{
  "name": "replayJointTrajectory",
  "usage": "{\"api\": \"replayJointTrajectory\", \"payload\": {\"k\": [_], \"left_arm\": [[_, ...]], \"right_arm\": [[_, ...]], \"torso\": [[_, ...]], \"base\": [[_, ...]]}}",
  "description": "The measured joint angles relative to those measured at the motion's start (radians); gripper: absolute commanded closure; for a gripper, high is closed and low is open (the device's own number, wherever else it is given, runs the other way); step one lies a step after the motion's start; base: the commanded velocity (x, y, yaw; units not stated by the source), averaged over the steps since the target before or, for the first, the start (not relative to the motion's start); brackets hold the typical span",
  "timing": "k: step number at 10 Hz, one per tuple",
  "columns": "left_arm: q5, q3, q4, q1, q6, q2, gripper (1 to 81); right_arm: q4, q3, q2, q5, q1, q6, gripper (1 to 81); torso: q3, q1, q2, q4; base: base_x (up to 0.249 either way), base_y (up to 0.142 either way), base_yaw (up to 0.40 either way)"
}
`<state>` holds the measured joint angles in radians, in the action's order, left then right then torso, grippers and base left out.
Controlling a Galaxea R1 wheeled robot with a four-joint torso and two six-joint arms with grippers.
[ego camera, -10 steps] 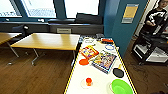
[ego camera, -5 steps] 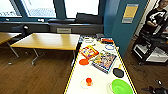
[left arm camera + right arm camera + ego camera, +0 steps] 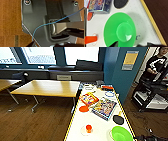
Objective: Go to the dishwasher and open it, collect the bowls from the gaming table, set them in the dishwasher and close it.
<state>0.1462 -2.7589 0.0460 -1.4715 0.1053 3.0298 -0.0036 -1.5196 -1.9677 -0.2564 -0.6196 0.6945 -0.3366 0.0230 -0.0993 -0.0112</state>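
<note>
- The gaming table [image 3: 105,122], long, white-topped and edged in yellow, is seen running away from the robot through the lower middle of the head view.
- A green bowl [image 3: 121,134] is found at the table's near end toward the right edge; in the right wrist view the same bowl [image 3: 121,30] is seen from above, resting on the white top.
- A black disc [image 3: 118,119] is placed just beyond the bowl, near the right edge.
- An orange cup [image 3: 88,128] is set on a pale round mat to the left of the bowl, apart from it.
- A blue game box [image 3: 104,107] is laid mid-table, with a red and yellow game box [image 3: 89,99] beside it on the left and an orange disc [image 3: 84,108] in front of that.
- Further small items lie at the far end of the table and cannot be made out clearly.
- The state of the jaws cannot be told for either gripper: in the wrist views, only dark shapes at the picture edges are seen.
- A wooden table [image 3: 47,88] stands to the left, on a wooden floor [image 3: 32,122], below the windows [image 3: 40,54].
- A teal wall [image 3: 125,74] carrying a yellow poster [image 3: 130,60] rises at the right.
- A person [image 3: 156,64] in dark clothing is seen standing at the far right behind a dark cart [image 3: 152,95].
</note>
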Motion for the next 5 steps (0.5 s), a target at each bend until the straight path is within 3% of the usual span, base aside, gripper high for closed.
{"api": "replayJointTrajectory", "payload": {"k": [5], "left_arm": [[0.000,0.000,0.000,0.000,0.000,-0.002,1.0]], "right_arm": [[0.000,-0.055,-0.042,0.029,-0.076,0.002,1.0]], "torso": [[0.000,0.000,0.000,0.000]], "base": [[0.000,0.000,0.000]]}}
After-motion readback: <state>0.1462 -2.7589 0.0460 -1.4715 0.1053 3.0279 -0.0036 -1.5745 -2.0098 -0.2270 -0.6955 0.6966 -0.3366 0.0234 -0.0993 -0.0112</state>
